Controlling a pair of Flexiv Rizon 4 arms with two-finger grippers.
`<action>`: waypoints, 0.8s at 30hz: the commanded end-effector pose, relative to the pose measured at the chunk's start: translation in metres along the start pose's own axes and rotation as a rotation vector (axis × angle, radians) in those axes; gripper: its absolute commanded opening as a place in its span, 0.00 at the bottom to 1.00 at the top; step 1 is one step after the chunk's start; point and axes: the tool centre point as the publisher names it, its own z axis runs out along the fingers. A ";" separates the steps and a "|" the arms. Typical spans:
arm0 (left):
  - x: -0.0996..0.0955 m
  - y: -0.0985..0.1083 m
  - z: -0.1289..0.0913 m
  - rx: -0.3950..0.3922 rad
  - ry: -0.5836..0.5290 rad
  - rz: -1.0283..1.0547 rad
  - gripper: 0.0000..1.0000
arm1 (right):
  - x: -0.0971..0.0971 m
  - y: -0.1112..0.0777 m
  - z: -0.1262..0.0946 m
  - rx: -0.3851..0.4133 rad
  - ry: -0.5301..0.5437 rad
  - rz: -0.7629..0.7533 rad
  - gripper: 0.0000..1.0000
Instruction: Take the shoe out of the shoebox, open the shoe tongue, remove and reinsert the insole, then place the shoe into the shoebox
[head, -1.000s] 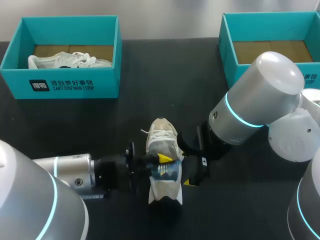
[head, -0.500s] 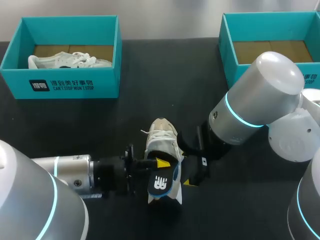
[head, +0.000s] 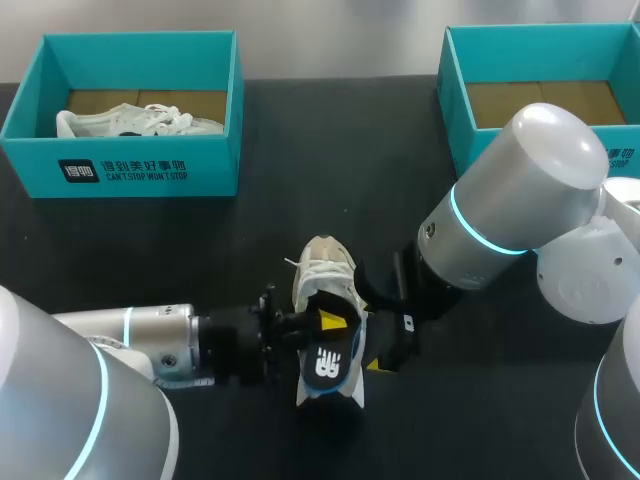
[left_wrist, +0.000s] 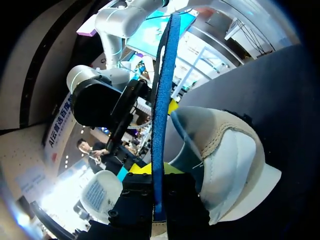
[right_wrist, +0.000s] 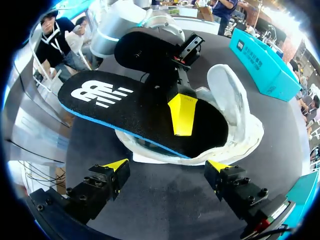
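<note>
Black bench (head: 330, 150): left pincer (head: 322, 322), clamped on the black blue-edged insole (head: 326, 366), has advanced, easing it into the white sneaker (head: 322, 262); reinsertion looks underway. Right pincer (right_wrist: 167, 167) gapes, empty.

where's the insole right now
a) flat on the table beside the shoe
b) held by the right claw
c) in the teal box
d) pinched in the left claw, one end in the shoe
D: the left claw is shut on the insole, whose front end sits in the shoe while its heel end sticks out; the right claw is open and holds nothing.
</note>
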 end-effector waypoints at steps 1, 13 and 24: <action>-0.001 -0.001 -0.003 -0.004 -0.006 -0.006 0.00 | 0.001 0.000 0.001 -0.001 -0.002 0.000 1.00; -0.016 -0.030 -0.014 0.026 -0.049 0.011 0.21 | 0.001 0.000 0.001 -0.001 -0.002 0.000 1.00; -0.015 -0.035 -0.011 0.017 -0.020 0.040 0.00 | 0.001 0.000 0.001 -0.001 -0.002 0.000 1.00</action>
